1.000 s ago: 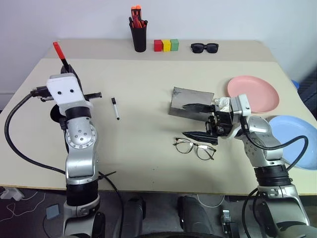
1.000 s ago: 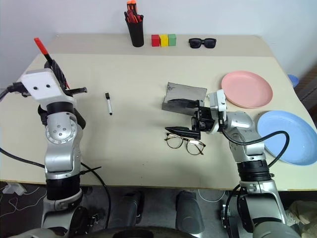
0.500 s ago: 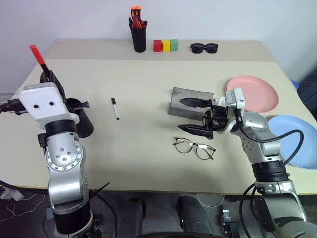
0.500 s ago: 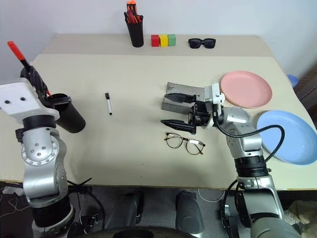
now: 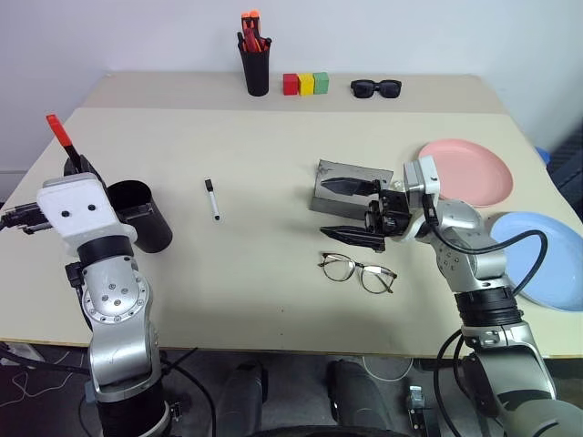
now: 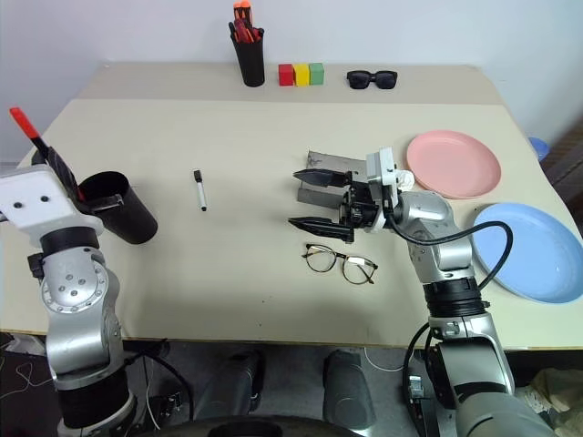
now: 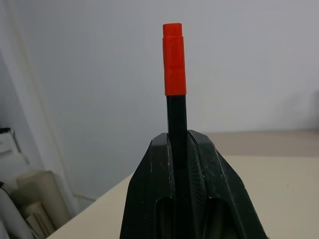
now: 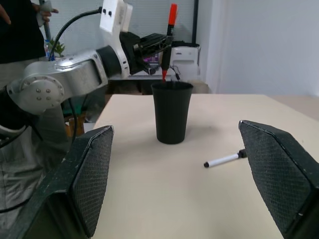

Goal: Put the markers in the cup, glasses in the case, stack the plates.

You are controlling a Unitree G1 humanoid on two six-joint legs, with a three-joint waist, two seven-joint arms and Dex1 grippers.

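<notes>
We see a beige table (image 5: 273,155) against a white wall (image 5: 410,36), left gripper (image 8: 160,44) pinching the black-and-red marker (image 7: 174,99), right gripper (image 5: 351,211) spread.

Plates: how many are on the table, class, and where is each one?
2. The pink plate lies near the table's right edge, beyond the right gripper. The blue plate lies nearer the robot, at the right edge, partly behind the right arm. None stacked.
</notes>
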